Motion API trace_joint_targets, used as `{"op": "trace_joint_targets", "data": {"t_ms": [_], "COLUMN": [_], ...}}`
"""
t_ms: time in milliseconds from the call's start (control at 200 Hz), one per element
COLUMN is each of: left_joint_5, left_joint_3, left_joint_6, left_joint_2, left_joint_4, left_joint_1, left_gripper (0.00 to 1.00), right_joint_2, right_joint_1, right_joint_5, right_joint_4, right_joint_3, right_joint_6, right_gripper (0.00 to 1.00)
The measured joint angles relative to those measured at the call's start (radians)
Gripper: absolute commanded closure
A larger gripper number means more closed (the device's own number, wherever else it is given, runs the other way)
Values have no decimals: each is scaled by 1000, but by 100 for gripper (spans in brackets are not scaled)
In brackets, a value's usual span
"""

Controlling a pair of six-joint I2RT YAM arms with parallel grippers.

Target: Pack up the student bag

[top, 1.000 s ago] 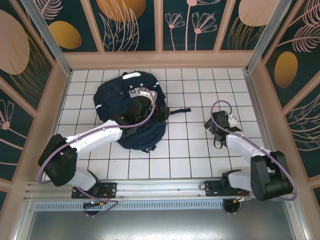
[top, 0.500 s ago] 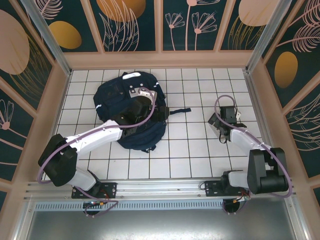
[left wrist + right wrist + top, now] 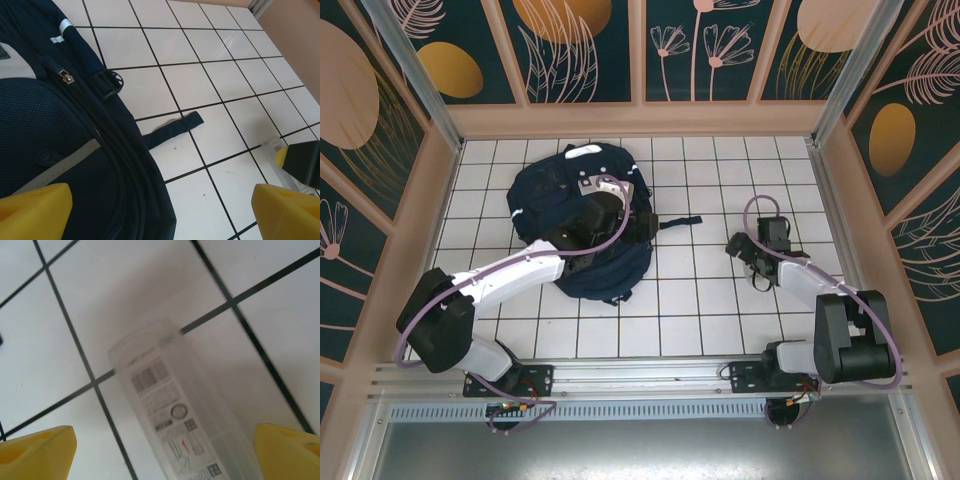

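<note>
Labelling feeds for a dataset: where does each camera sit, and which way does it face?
Top external: above, behind bases, facing down on tiled table; both arms show.
Left wrist: looks down past left gripper at student bag.
Right wrist: close above clear labelled case, past right gripper.
Shared: student bag, top and left wrist.

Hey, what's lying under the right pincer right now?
A clear plastic case with a barcode label lies on the white tiled table, directly below the open right pincer. Whatever the case holds is too blurred to tell, and its near end is cut off.
</note>
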Motion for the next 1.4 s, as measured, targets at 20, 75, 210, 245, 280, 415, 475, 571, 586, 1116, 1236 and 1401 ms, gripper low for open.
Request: {"op": "trace_joint_targets", "data": {"t_ms": [20,75,210,245,280,415,475,571,586,1116,1236,1401], "left_joint_5": [0,0,3,4,4,4,4,4,4,-3,-24,-70], "left_joint_3": [0,0,0,0,0,0,0,0,0,23,98,241], "left_joint_6": [0,0,0,0,0,0,0,0,0,10,26,42], "left_joint_2": [0,0,0,0,0,0,0,0,0,40,134,291], "left_joint_4": [0,0,0,0,0,0,0,0,0,-24,-77,-180], "left_joint_1": [0,0,0,0,0,0,0,0,0,0,0,0], "left_gripper": [8,8,8,8,8,8,8,8,8,19,30,40], "right_joint_2": [0,0,22,31,36,43,54,78,83,137,73,-15], "right_joint_1": [8,29,58,67,81,113,114,134,139,275,295,303], "right_joint_5": [5,28,92,113,135,177,188,217,225,352,351,337], "right_joint_4": [-3,-13,-44,-55,-57,-76,-79,-97,-101,-139,-135,-110], "right_joint_3": [0,0,0,0,1,5,11,32,35,105,105,86], "right_joint_6": [0,11,37,44,47,66,71,74,75,107,105,98], "right_gripper": [12,14,18,19,20,23,25,25,25,56,57,60]}}
